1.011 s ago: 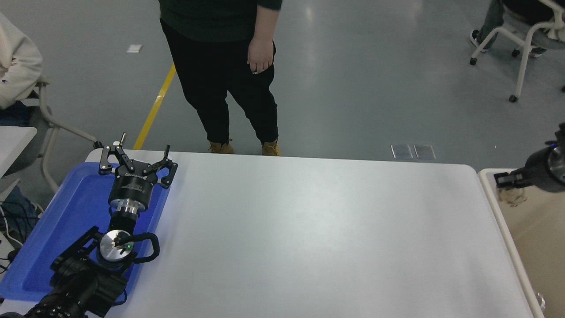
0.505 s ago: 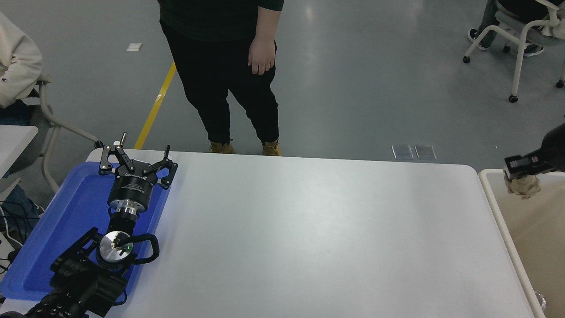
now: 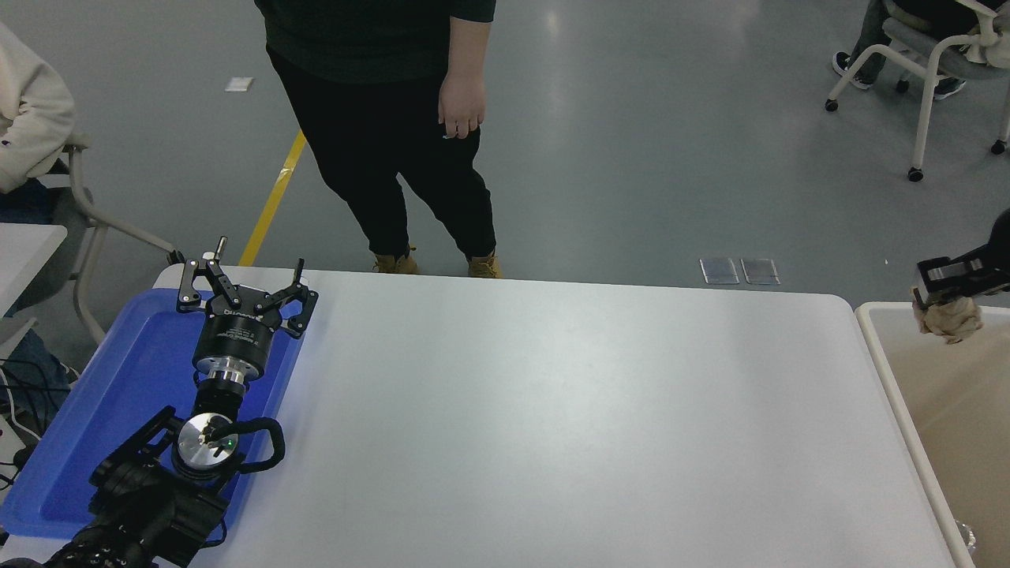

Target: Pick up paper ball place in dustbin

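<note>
The tan paper ball (image 3: 951,318) hangs in my right gripper (image 3: 943,296), which comes in from the right edge and is shut on it. Ball and gripper are above the far left corner of the dustbin (image 3: 884,371), a large bin with an off-white rim and beige inner walls beside the table's right end. My left gripper (image 3: 241,285) is parked, open and empty, over the blue tray (image 3: 134,371) at the lower left.
The white table (image 3: 568,418) fills the middle. A person in dark clothes stands at the far side (image 3: 394,118), hand (image 3: 460,106) hanging down. Another person sits at the left edge (image 3: 28,95). Chairs (image 3: 931,63) stand at the top right.
My right gripper with the paper ball has moved right and slightly up, further over the dustbin. The standing person has shifted a little to the left.
</note>
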Tool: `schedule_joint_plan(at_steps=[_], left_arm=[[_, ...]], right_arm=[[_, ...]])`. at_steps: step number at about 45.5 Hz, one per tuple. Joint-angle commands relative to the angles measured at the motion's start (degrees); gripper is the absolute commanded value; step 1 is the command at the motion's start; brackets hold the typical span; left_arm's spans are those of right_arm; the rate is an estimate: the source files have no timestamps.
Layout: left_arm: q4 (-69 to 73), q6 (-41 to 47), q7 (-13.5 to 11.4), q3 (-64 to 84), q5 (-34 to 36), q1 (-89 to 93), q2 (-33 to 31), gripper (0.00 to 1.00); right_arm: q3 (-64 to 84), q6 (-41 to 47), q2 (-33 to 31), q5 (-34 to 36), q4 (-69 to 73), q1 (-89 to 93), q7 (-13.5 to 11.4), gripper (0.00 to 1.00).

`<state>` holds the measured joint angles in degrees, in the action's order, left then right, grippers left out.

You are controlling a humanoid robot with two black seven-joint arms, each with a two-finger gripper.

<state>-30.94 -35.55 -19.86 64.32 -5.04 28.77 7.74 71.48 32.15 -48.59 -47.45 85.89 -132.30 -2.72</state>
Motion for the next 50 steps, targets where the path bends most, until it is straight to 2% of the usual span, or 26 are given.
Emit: schedule_joint_plan(at_steps=[1, 13, 26, 31, 37, 50], left_arm=[[0.0, 0.04, -0.09, 0.01, -0.06, 0.06, 0.0, 1.0], [0.0, 0.04, -0.09, 0.01, -0.15, -0.03, 0.0, 1.0], [0.0, 0.04, -0.09, -0.07, -0.15, 0.06, 0.0, 1.0], [0.0, 0.04, -0.09, 0.01, -0.15, 0.06, 0.0, 1.0], [0.0, 0.04, -0.09, 0.01, -0.15, -0.03, 0.0, 1.0], [0.0, 0.04, -0.09, 0.01, -0.15, 0.06, 0.0, 1.0]], right_arm=[[-0.64, 0.19, -5.63, -7.56, -5.47, 0.99, 0.08, 0.0], [-4.24, 0.02, -11.79, -10.73, -14.7, 9.86, 0.44, 0.0], [-23.3, -0.6, -18.12, -15.56, -22.16, 29.89, 0.35, 0.0], [-33.14, -1.82, -18.03, -16.18, -27.26, 40.87, 0.43, 0.0], [-43.78, -7.8, -16.37, -16.27, -34.38, 56.34, 0.44, 0.0], [-51.35, -20.8, -9.43, -15.74, -41.94, 72.08, 0.44, 0.0]])
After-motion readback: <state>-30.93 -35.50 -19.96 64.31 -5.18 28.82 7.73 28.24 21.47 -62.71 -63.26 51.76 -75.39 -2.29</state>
